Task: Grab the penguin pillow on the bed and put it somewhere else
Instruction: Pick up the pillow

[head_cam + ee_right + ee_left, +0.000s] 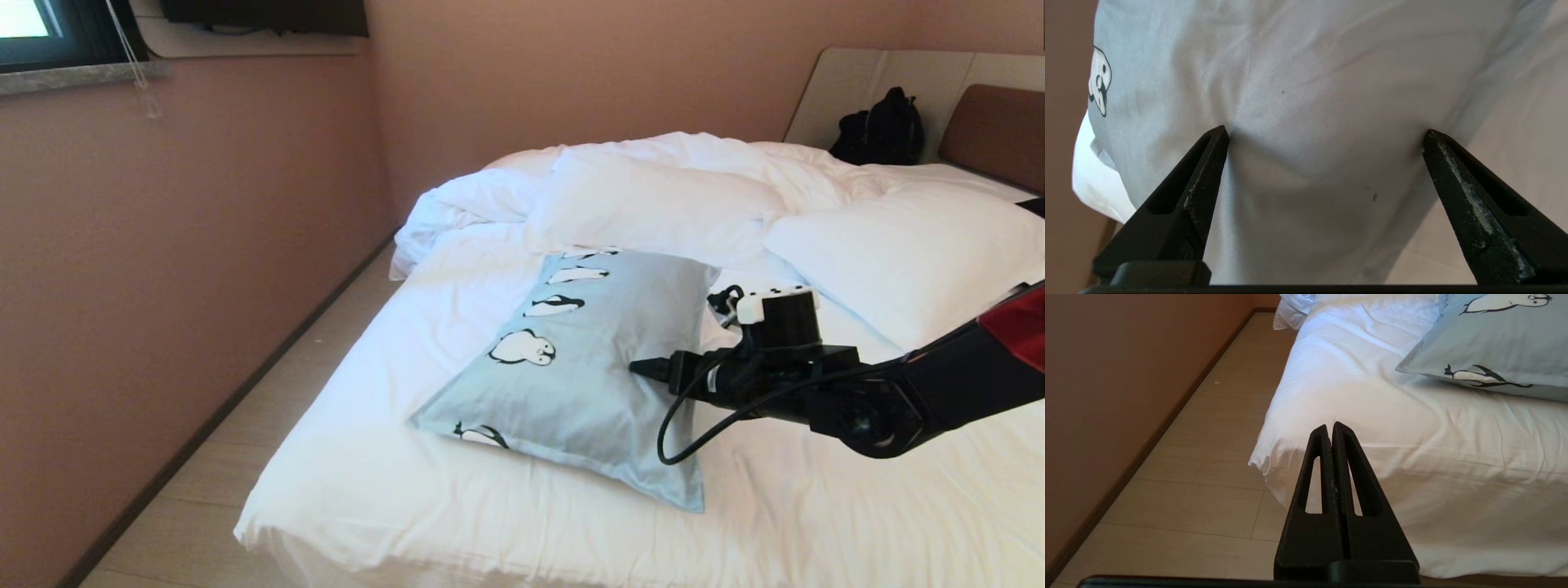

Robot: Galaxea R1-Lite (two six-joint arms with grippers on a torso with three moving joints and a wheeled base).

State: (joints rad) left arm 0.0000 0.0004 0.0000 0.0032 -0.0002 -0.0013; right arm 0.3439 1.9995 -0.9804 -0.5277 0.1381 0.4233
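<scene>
The penguin pillow (pixel 588 359) lies flat on the near left part of the bed (pixel 392 482), in front of two white pillows (pixel 898 253). The right gripper (pixel 1325 134) rests against its right side, jaws spread wide, tips denting the fabric. The left gripper (pixel 1329 428), pressed together, hangs by the bed's near corner.

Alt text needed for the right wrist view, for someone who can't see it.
The right claw stands wide open, both black fingertips pressed against the pale blue-grey penguin pillow, whose fabric dimples around them. Part of a printed penguin shows at one edge, with white bedding beyond.
</scene>
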